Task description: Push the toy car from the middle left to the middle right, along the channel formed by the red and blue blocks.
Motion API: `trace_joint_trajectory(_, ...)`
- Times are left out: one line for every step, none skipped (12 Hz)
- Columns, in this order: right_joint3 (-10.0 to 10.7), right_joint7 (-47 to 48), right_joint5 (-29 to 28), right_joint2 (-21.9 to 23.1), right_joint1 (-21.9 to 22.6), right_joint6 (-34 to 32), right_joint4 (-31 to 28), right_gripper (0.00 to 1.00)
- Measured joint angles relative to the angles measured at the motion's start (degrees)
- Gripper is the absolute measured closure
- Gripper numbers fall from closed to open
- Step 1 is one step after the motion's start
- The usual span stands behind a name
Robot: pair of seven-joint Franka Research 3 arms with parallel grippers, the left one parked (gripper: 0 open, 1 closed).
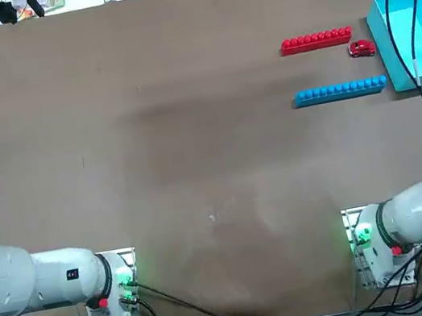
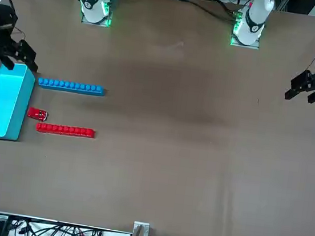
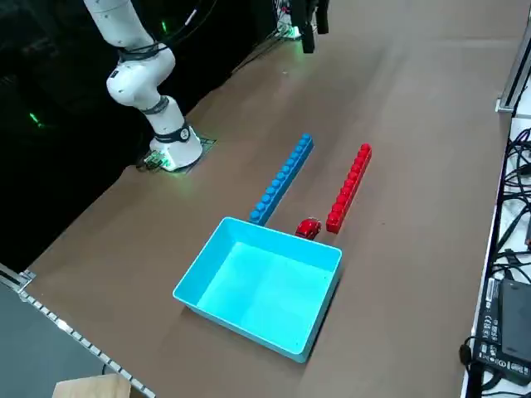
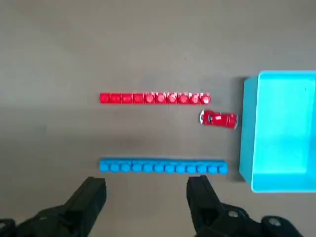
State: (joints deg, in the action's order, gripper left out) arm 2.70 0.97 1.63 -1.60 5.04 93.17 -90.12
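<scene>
The toy car (image 1: 362,49) (image 4: 218,119) is tiny and glossy red. It sits at the right end of the channel, just past the end of the red block row (image 1: 316,40) (image 4: 154,98) and closer to it than to the blue block row (image 1: 340,90) (image 4: 163,167). It shows again in the front view (image 2: 37,114) and the right side view (image 3: 309,228). My right gripper (image 4: 147,185) (image 2: 16,57) is open and empty. It hangs high above the table on the near side of the blue row, well apart from the car.
A light-blue open tray (image 1: 387,45) (image 3: 249,332) stands just right of the car and both rows' ends. A black cable (image 1: 409,17) runs over it. The right arm's base (image 1: 374,248) is at the near right.
</scene>
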Motion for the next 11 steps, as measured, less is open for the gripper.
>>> trace_joint_trajectory(0.19,0.25,0.00,0.51,-0.03,-1.81,-0.01,0.00)
trace_joint_trajectory(0.60,0.38,0.00,1.06,-0.05,-3.03,-0.11,0.00)
trace_joint_trajectory(1.10,0.40,0.00,1.63,-0.06,-3.59,-0.42,0.00)
trace_joint_trajectory(1.59,0.40,0.00,2.28,-0.06,-3.82,-0.96,0.00)
trace_joint_trajectory(2.11,0.35,0.00,2.97,-0.04,-3.89,-1.68,0.00)
trace_joint_trajectory(2.67,-0.07,0.00,3.63,0.08,-3.89,-2.39,0.00)
trace_joint_trajectory(3.30,-0.58,0.00,4.23,0.30,-3.88,-3.05,0.00)
trace_joint_trajectory(3.79,-1.00,-0.02,4.67,0.40,-3.88,-3.53,0.00)
trace_joint_trajectory(4.12,-1.22,-0.10,5.02,0.43,-3.88,-3.87,0.00)
trace_joint_trajectory(4.38,-1.26,-0.21,5.22,0.43,-3.88,-4.04,0.00)
trace_joint_trajectory(4.52,-1.27,-0.31,5.28,0.43,-3.88,-4.04,0.00)
